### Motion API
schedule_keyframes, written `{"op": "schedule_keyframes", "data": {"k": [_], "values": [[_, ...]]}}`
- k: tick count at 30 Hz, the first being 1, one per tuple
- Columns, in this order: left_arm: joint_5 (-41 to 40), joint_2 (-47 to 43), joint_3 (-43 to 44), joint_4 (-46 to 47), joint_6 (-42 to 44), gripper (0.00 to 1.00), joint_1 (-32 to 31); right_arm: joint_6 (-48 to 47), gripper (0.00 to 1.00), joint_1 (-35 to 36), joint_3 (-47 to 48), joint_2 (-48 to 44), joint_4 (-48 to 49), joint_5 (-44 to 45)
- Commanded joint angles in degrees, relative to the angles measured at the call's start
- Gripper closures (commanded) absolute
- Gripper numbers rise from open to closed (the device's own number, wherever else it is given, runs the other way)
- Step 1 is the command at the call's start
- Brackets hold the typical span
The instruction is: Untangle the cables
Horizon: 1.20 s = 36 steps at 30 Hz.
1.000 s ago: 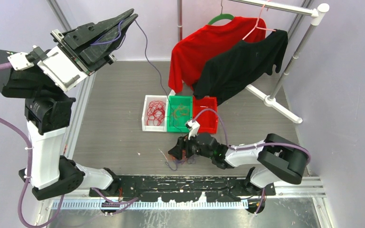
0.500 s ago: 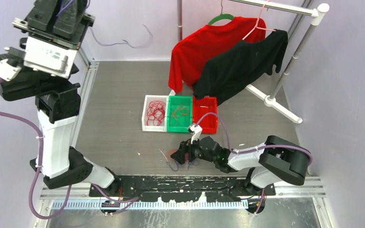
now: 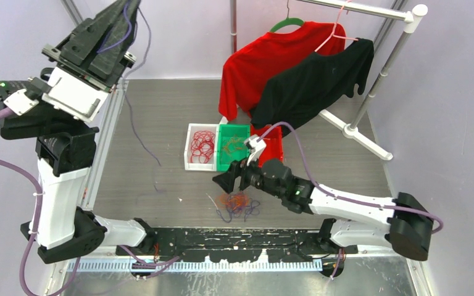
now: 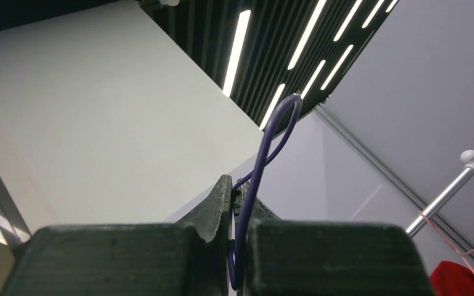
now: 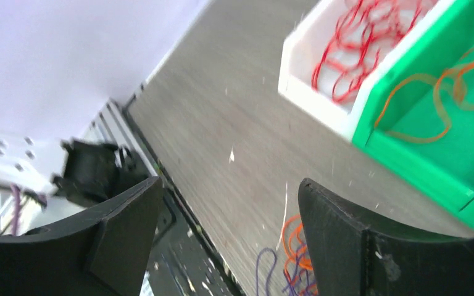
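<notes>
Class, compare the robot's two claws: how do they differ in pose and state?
The left claw is raised high, shut on a purple cable; the right claw is low over the table, open and empty. Both are black, two-fingered.

**Obs. 1:** Clothes rack (image 3: 417,12) is serving as landmark. What is hanging on it?

**Obs. 2:** A red shirt (image 3: 259,61) is hanging on a green hanger (image 3: 286,23). A black shirt (image 3: 311,86) is overlapping it on the side nearer the rack's upright. Both are drooping toward the grey ribbed tabletop (image 3: 154,117), which is spreading out under and left of the rack.

**Obs. 1:** Walls? Light?

**Obs. 2:** A pale lilac wall (image 3: 185,37) is running behind the rack, and a second wall (image 3: 450,135) is closing in right of it. Above the rack, long ceiling light strips (image 4: 236,43) are glowing between dark slats, with a white panel (image 4: 99,111) sloping beside them.
</notes>
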Motion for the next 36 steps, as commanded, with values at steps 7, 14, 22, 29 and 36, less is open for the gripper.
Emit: {"op": "schedule_keyframes", "data": {"k": [7, 14, 22, 29, 36], "values": [[4.1, -1.2, -2.8, -4.5, -5.9, 1.00, -0.1, -0.9, 0.21, -8.1, 12.8, -10.2, -30.0, 27.8], [5.1, -1.1, -6.8, -4.5, -8.1, 1.00, -0.1, -3.8, 0.26, -22.4, 11.2, -8.1, -32.2, 30.5], [4.4, -1.1, -9.0, -4.7, -8.5, 1.00, -0.1, -5.0, 0.28, -31.9, 10.2, 3.2, -26.0, 21.9], [4.3, -1.1, -9.0, -4.7, -8.5, 1.00, -0.1, -7.3, 0.35, -32.2, 11.0, 11.9, -23.4, 17.0], [4.1, -3.2, -10.2, -4.6, -9.0, 1.00, -0.1, -2.7, 0.44, -31.9, 9.7, 14.0, -19.9, 9.3]]}}
